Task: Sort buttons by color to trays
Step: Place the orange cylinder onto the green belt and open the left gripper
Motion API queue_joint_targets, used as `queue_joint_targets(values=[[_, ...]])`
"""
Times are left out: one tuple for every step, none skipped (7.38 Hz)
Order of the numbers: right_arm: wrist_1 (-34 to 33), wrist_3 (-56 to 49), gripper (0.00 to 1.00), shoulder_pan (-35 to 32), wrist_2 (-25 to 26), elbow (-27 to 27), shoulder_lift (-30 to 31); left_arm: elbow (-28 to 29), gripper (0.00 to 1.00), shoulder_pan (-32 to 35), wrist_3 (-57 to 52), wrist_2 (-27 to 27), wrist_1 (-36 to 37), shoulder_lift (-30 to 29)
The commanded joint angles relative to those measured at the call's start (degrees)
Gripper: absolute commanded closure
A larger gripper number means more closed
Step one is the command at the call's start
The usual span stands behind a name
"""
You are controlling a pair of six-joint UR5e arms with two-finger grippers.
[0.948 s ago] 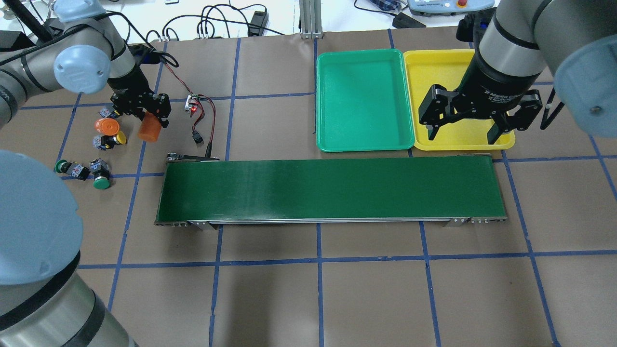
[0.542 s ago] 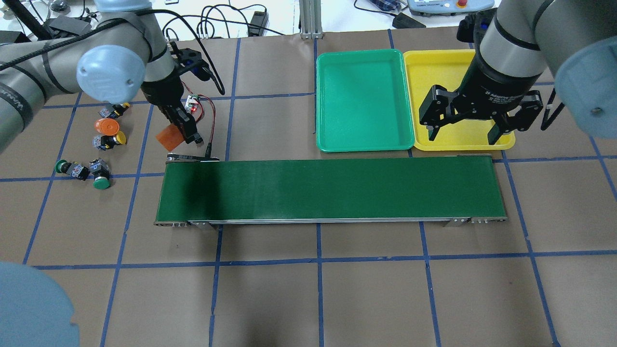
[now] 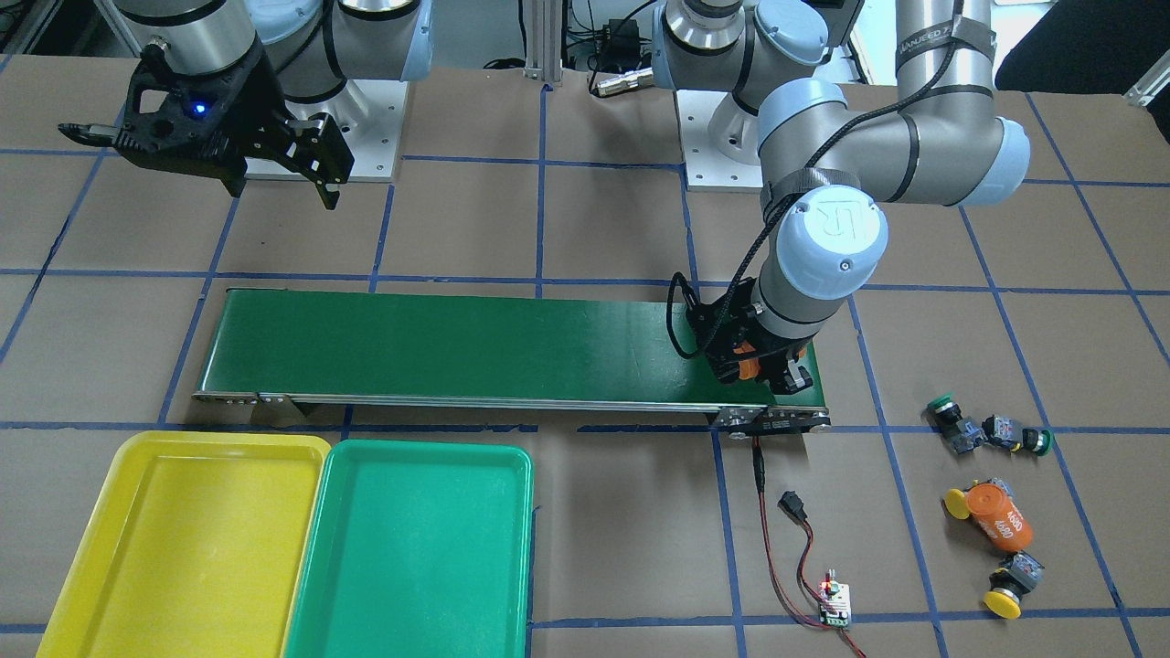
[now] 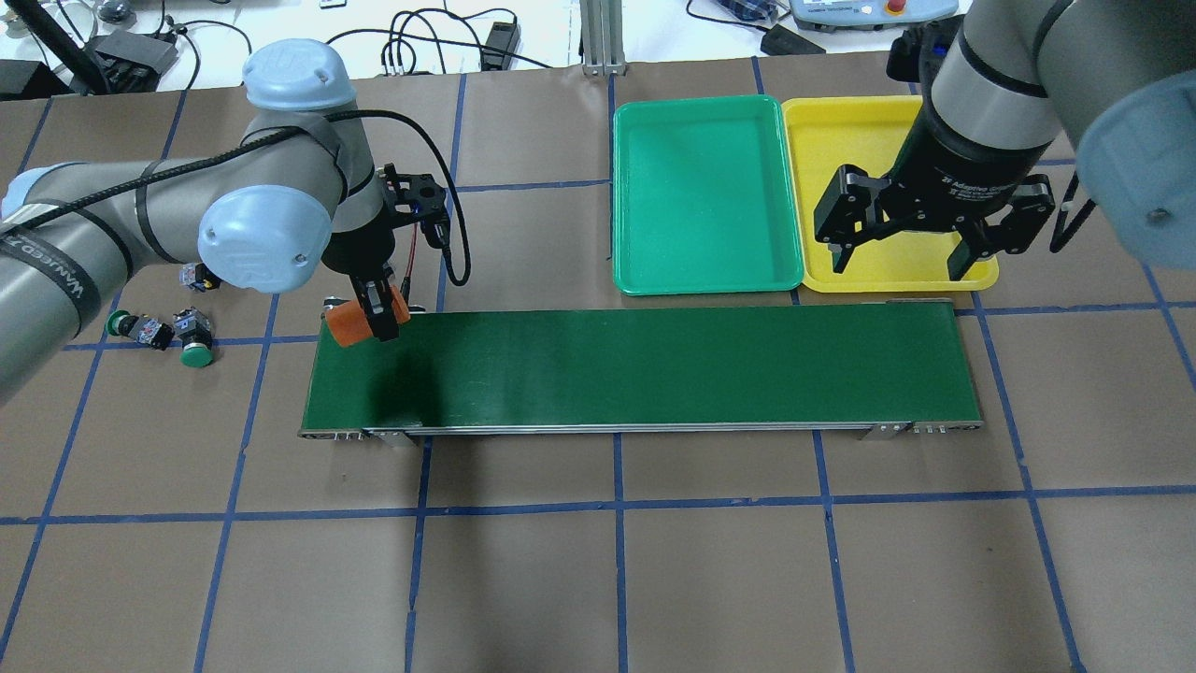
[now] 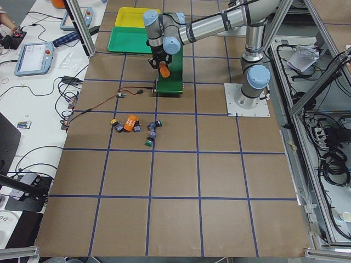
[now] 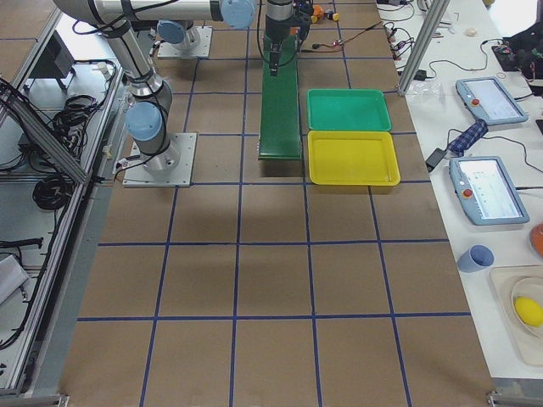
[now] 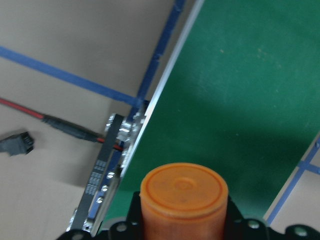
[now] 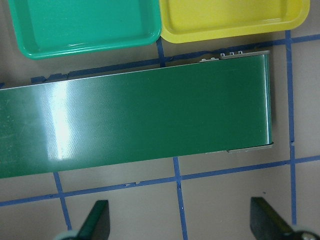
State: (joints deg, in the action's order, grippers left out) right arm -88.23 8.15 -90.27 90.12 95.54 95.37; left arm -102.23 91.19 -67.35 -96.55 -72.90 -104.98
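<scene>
While your left gripper [image 4: 371, 316] clamps an orange cylinder [image 4: 344, 328] over the conveyor belt's [image 4: 645, 366] end, the right gripper [image 4: 899, 267] hangs spread wide near the belt's other end, where the yellow tray [image 4: 841, 123] sits beside the green tray [image 4: 707, 201]. You'll find all four buttons [image 3: 1011, 585] on the table [image 4: 710, 579], well apart from both trays.

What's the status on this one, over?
Left end effector shut on orange cylinder over the end of the belt. Right end effector open, holding nothing. Four buttons unsorted on the table. Second cylinder lies among them.
</scene>
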Motion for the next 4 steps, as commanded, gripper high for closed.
queue_joint_targets(values=[[-0.1, 0.1, 0.00, 0.0, -0.1, 0.0, 0.0, -3.1, 0.99, 0.8, -2.0, 0.3, 3.5, -1.1], [-0.1, 0.0, 0.00, 0.0, -0.1, 0.0, 0.0, -3.8, 0.86, 1.9, -1.5, 1.4, 3.6, -0.4], [-0.2, 0.1, 0.00, 0.0, -0.4, 0.0, 0.0, -4.2, 0.60, 2.7, -0.8, 3.1, 4.9, -0.8], [-0.2, 0.1, 0.00, 0.0, -0.2, 0.0, -0.1, -4.4, 0.34, 3.2, -0.3, 3.1, 6.3, -1.5]])
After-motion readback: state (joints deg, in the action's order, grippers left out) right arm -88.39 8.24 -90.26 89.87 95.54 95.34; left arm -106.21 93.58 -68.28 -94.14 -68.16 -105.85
